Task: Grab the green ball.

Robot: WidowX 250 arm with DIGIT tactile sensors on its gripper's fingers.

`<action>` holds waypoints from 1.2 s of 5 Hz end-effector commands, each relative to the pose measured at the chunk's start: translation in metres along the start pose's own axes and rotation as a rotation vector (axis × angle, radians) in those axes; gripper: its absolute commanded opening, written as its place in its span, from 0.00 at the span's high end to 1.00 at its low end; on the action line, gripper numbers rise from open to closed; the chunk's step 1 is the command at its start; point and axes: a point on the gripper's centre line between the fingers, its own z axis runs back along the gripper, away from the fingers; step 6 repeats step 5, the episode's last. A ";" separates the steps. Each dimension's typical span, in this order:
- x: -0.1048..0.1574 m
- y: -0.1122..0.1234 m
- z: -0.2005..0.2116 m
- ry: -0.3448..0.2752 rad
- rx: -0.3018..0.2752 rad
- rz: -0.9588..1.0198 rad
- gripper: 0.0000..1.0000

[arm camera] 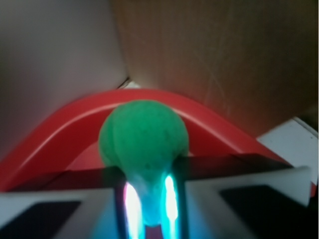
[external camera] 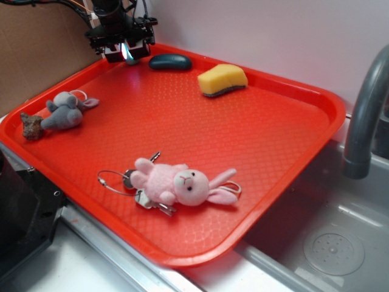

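Note:
The green ball fills the middle of the wrist view, squeezed between my two fingers so that its near part is pinched narrow. In the exterior view only a pale teal sliver of the ball shows between the jaws. My gripper is at the far left corner of the red tray, low over the tray floor, shut on the ball. In the wrist view my gripper points at the tray's curved rim.
A dark green oval pebble lies just right of the gripper. A yellow sponge lies at the tray's back. A grey plush mouse is at the left, a pink plush rabbit with keys at the front. A grey faucet and sink stand at the right.

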 end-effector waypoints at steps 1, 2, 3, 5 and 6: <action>-0.027 0.036 0.140 0.070 -0.341 -0.015 1.00; -0.022 0.040 0.193 0.156 -0.411 -0.045 1.00; -0.024 0.032 0.208 0.246 -0.450 -0.110 1.00; -0.046 0.019 0.234 0.251 -0.467 -0.205 1.00; -0.046 0.019 0.234 0.251 -0.467 -0.205 1.00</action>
